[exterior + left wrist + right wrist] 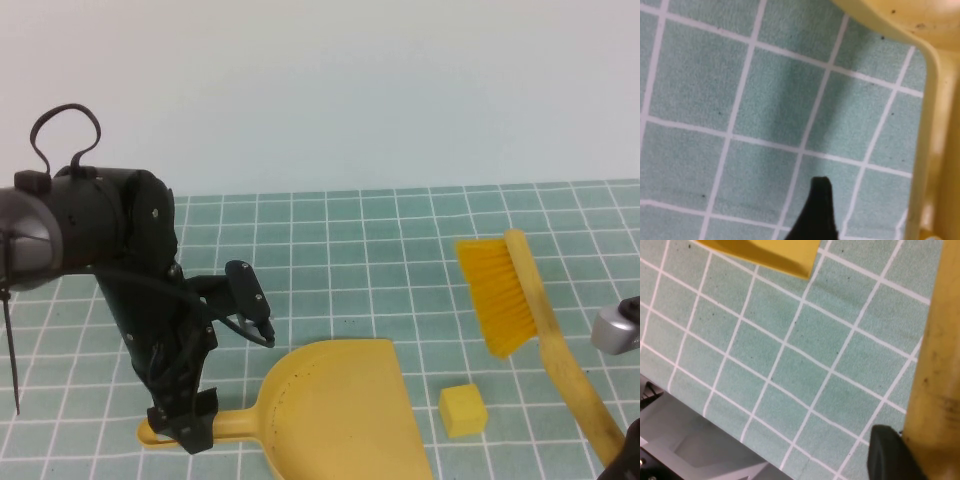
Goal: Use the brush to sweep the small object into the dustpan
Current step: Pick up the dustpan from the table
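the step: i think the cube (463, 409) must be pushed sideways into the dustpan (335, 410). the brush (530, 340) should go down on the side of the cube away from the pan, with the bristles low on the floor, then push slowly so the cube does not hop past the lip.
the cube: it sits low in the high view, right of the middle, just beside the open edge of the dustpan but not in it.
the dustpan: it lies flat on the green tiled floor (340, 240) at the bottom middle, with its handle pointing to the lower left.
the brush: it is tilted, bristles up near the right middle, above the cube and not touching it.
left gripper (205, 385): it is at the lower left, leaning down over the dustpan handle. its fingers are wide apart and hold nothing. the pan could slide when the cube bumps it.
right gripper (910, 440): it is at the lower right corner, mostly out of the high view. in its own camera a dark finger (887, 452) presses on the brush handle, so it is gripping the brush.
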`<state>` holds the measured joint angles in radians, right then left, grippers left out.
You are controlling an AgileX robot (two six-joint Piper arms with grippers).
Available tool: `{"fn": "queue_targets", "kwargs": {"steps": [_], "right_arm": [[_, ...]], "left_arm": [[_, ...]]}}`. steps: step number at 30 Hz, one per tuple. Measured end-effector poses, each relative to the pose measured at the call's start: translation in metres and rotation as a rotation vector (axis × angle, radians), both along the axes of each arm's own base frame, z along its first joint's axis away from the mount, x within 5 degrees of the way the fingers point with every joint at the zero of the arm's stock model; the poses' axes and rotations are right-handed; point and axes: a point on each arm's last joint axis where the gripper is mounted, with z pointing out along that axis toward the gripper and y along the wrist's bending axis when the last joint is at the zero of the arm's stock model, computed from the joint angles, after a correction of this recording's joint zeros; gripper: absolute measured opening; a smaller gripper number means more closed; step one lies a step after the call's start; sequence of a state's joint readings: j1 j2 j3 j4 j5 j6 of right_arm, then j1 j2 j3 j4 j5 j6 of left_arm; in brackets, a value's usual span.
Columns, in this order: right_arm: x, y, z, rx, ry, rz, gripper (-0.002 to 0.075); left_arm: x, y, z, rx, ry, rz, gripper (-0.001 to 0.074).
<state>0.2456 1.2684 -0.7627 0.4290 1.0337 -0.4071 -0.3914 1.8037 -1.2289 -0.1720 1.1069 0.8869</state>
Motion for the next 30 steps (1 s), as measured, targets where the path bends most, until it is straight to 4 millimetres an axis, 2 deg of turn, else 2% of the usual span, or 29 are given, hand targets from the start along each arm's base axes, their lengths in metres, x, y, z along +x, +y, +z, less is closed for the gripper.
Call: {"fn": "queue_targets", "kwargs": {"steps": [6,13,17,22,24,28,30], "right_arm": [[0.0,0.0,0.0,0.0,0.0,0.0,0.0172],[0.0,0.0,0.0,0.0,0.0,0.0,0.0172],[0.0,0.0,0.0,0.0,0.0,0.0,0.0172],[-0.001,0.0,0.0,-0.002,0.009,0.005,0.0172],[-0.001,-0.001,0.0,-0.008,0.011,0.009,0.0172],[-0.002,-0.007,-0.003,-0.083,0.03,-0.01,0.0172],[-0.002,-0.012,-0.005,-0.143,0.055,-0.035,0.0172]], "left_arm": [[-0.002,-0.004,-0.002,-0.004,-0.001,-0.018,0.0609],[-0.014,-0.027,-0.01,0.045,-0.005,-0.138,0.0594],[-0.016,-0.034,-0.024,0.146,0.001,-0.197,0.0518],[-0.014,-0.036,-0.027,0.201,-0.049,-0.158,0.0448],[-0.014,-0.036,-0.027,0.204,-0.049,-0.139,0.0397],[-0.018,-0.033,-0.026,0.232,-0.003,-0.133,0.0222],[-0.019,-0.032,-0.026,0.243,0.013,-0.119,0.0216]]}}
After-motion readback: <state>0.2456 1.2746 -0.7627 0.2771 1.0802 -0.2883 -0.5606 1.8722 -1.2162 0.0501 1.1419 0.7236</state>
